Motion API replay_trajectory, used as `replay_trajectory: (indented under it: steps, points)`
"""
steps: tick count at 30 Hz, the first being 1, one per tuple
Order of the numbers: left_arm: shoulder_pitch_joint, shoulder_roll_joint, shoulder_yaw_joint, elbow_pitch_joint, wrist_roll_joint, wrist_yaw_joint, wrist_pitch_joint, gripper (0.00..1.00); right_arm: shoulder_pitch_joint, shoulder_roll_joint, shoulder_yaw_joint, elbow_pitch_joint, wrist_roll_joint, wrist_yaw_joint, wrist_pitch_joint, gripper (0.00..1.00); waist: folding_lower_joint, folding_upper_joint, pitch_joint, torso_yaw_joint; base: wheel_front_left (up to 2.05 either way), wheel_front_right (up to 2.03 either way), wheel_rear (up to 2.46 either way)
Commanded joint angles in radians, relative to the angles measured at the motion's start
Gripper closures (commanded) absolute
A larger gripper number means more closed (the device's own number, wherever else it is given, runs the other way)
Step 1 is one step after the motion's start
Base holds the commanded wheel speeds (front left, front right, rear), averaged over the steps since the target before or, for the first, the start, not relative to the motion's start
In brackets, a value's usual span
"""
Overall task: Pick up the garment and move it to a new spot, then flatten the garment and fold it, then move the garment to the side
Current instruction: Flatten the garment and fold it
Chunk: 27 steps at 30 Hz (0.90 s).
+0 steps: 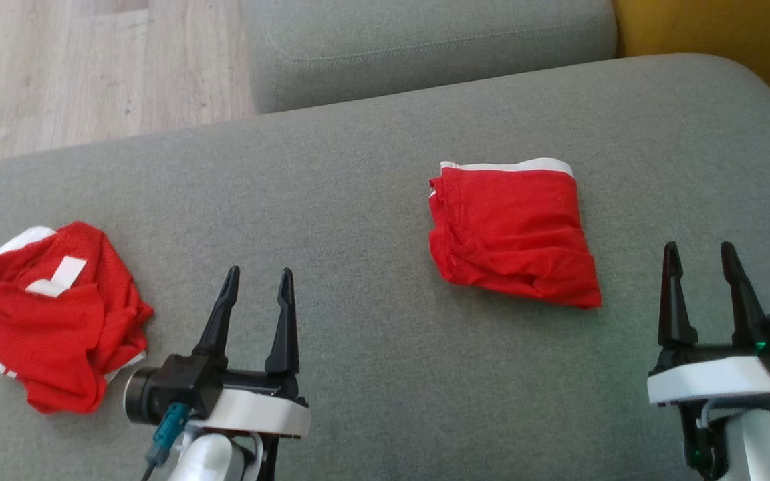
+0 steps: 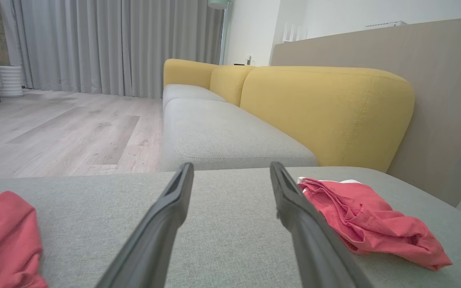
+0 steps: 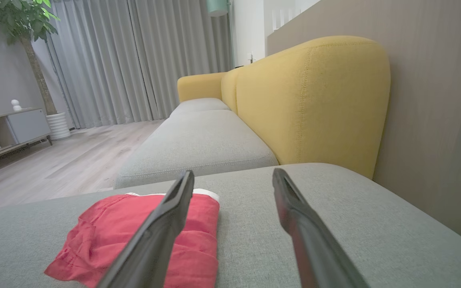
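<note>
Two red garments with white trim lie on the grey sofa cushion (image 1: 371, 200). A folded garment (image 1: 512, 230) rests right of centre, also seen in the left wrist view (image 2: 366, 220) and the right wrist view (image 3: 134, 236). A crumpled garment (image 1: 57, 314) lies at the far left (image 2: 2, 240). My left gripper (image 1: 258, 280) hovers open between the two, nothing between its fingers. My right gripper (image 1: 699, 257) stands open just right of the folded garment, apart from it and empty.
A second grey seat cushion (image 1: 425, 47) lies beyond, with yellow backrests (image 2: 326, 112) on the right. Wooden floor (image 1: 91, 67) drops off at the far left. A cabinet (image 3: 10, 128) and potted plant (image 3: 22, 24) stand across the room.
</note>
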<state>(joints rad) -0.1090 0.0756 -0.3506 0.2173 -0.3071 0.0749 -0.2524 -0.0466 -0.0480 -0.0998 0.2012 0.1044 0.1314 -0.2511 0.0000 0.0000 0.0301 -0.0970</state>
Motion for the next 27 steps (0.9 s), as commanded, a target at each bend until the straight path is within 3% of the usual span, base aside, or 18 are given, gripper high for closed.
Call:
replay_trajectory:
  steps: [1, 5, 6, 7, 13, 22, 27]
  points:
    - [-0.035, -0.005, 0.048, -0.032, 0.011, -0.008, -0.009, 0.0, -0.036, -0.003, 0.024, -0.048, -0.005, -0.001, -0.011, 0.0, 0.0, 0.0, 0.007, 0.002, 0.0, 0.0, 0.0]
    - [-0.048, -0.01, 0.052, -0.03, 0.025, -0.021, -0.009, 0.0, -0.056, -0.003, 0.034, -0.057, 0.01, -0.001, -0.011, 0.0, 0.0, 0.0, 0.032, 0.015, 0.0, 0.0, 0.0]
    - [-0.053, -0.012, 0.051, -0.03, 0.029, -0.025, -0.009, 0.0, -0.068, -0.003, 0.034, -0.057, 0.015, -0.001, -0.011, 0.8, 0.0, 0.0, 0.042, 0.02, 0.0, 0.0, 0.0]
    - [-0.059, -0.013, 0.049, -0.03, 0.033, -0.028, -0.009, 0.0, -0.083, -0.003, 0.033, -0.058, 0.016, -0.001, -0.011, 1.0, 0.0, 0.0, 0.052, 0.027, 0.0, 0.0, 0.0]
    - [-0.111, -0.019, 0.039, -0.032, 0.049, -0.036, -0.009, 0.0, -0.214, -0.005, 0.043, 0.032, -0.046, -0.001, -0.01, 1.0, 0.0, 0.0, 0.149, 0.083, 0.0, 0.0, 0.0]
    - [-0.173, -0.024, 0.005, -0.02, 0.056, -0.045, -0.009, 0.0, -0.458, -0.035, -0.022, 0.383, -0.111, -0.001, -0.001, 1.0, 0.0, 0.0, 0.255, 0.169, 0.0, 0.0, 0.0]
    - [-0.186, -0.025, -0.006, -0.022, 0.054, -0.039, -0.009, 0.0, -0.531, -0.03, -0.02, 0.577, -0.127, -0.001, -0.004, 1.0, 0.0, 0.0, 0.273, 0.184, 0.0, 0.0, 0.0]
